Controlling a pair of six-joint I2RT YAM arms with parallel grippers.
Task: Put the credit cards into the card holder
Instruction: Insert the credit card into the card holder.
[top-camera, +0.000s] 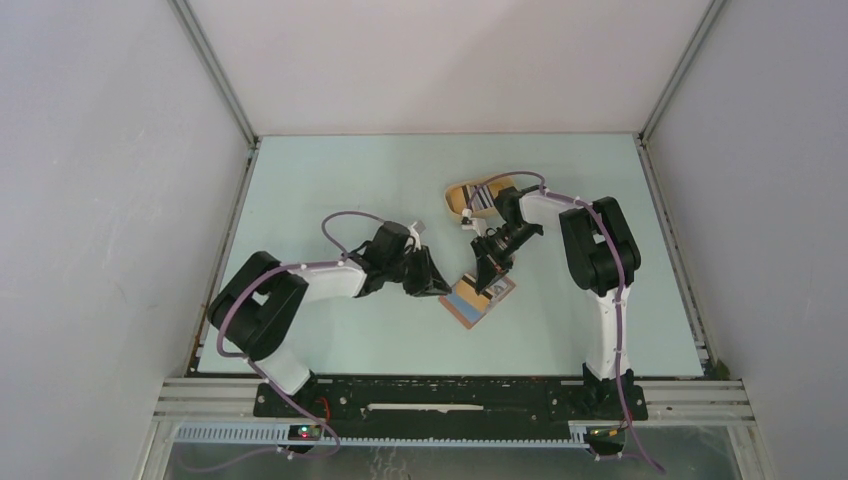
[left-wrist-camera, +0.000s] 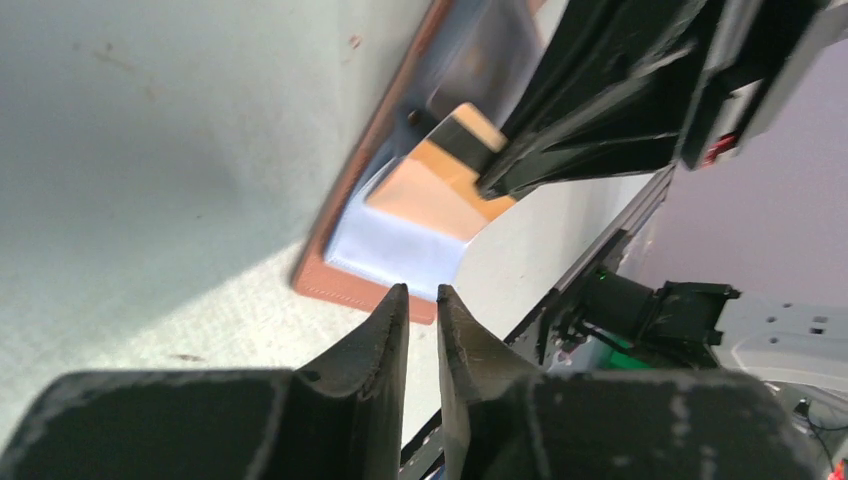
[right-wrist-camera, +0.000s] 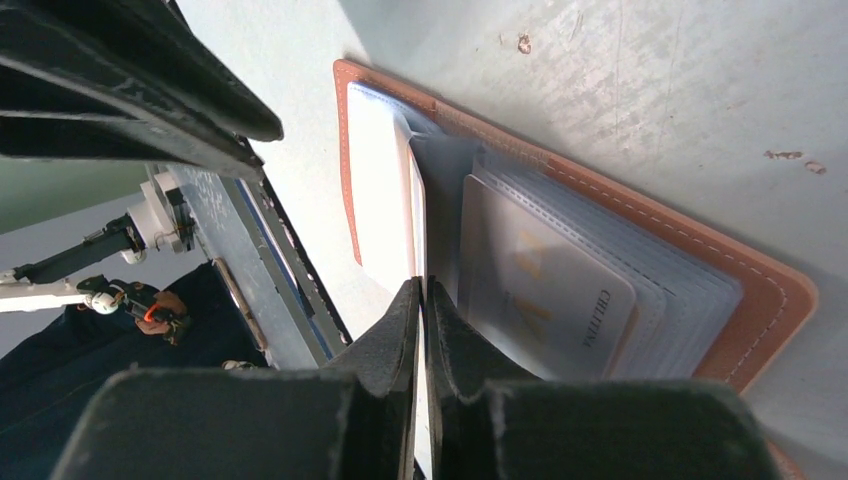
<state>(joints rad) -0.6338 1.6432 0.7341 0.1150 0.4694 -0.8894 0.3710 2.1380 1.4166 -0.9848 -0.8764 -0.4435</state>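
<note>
Right claw (right-wrist-camera: 421, 300) pinches a thin card (left-wrist-camera: 430, 190) — stitched brown card holder (right-wrist-camera: 765, 300) beneath.

Right gripper (right-wrist-camera: 421, 292) is pinching a thin pale card (right-wrist-camera: 383, 200), seen nearly edge-on, with the jaws almost touching. The card is extending over the left half of the open brown wallet (right-wrist-camera: 770, 300), which is lying flat on the pale table (right-wrist-camera: 650, 70). A lettered card (right-wrist-camera: 545, 290) is sitting in the wallet's clear sleeves on the right.
</note>
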